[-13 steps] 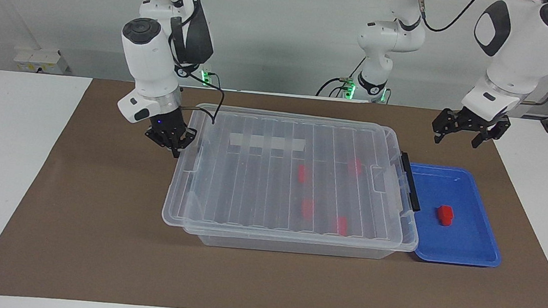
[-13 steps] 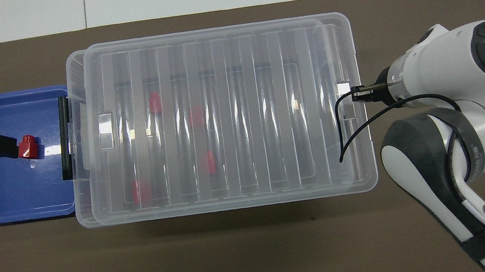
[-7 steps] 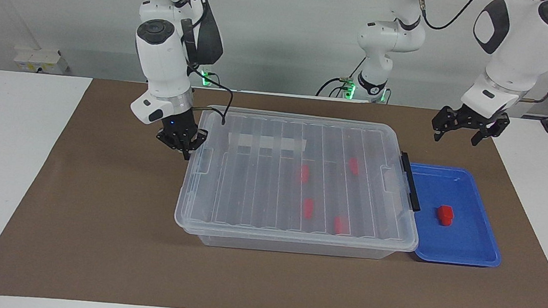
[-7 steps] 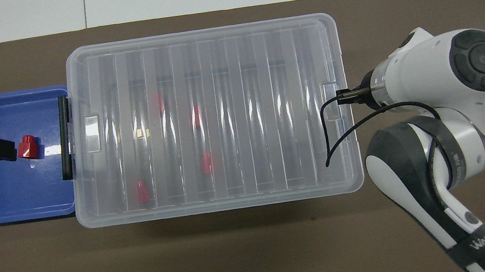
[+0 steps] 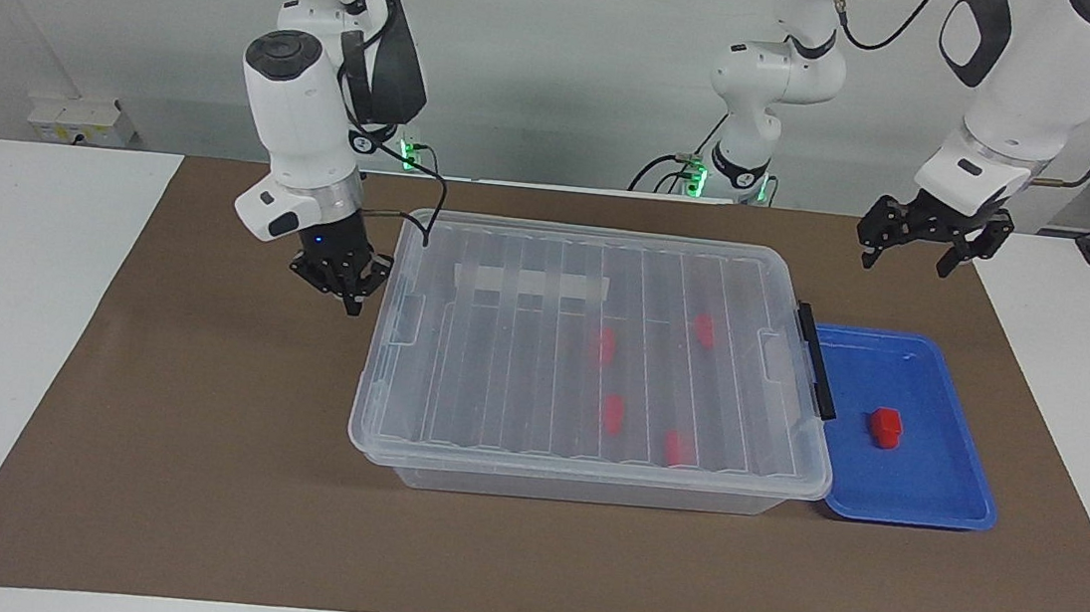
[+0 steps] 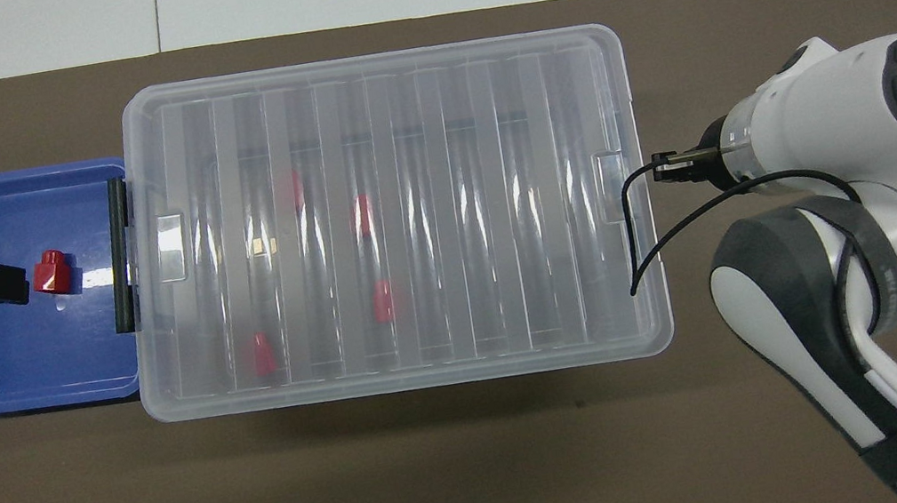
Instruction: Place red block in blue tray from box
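The box [image 5: 600, 361] is sitting mid-table on the brown mat [image 5: 189, 472] w/ its clear ribbed lid [image 6: 393, 215] lying flat and square on top, covering it edge to edge. A black latch [image 5: 817, 362] is showing at the end toward the left arm, and a pale reflection is showing across the lid nearer the robots. Four red blocks are showing blurred thru the lid, e.g. one at [image 5: 612, 410].

The blue tray [image 5: 946, 505] is sitting right against the box's latch end. One red block [image 5: 885, 427] is lying in it, approx. in the middle, touching no rim.

Right gripper [image 5: 347, 285] is hanging low just beside the box's other end, pointing down at the mat, apart from the lid's edge. Fingers look drawn together, nothing between them.

Left gripper [image 5: 923, 244] is hovering up in the air over the tray, fingers spread apart, holding nothing.
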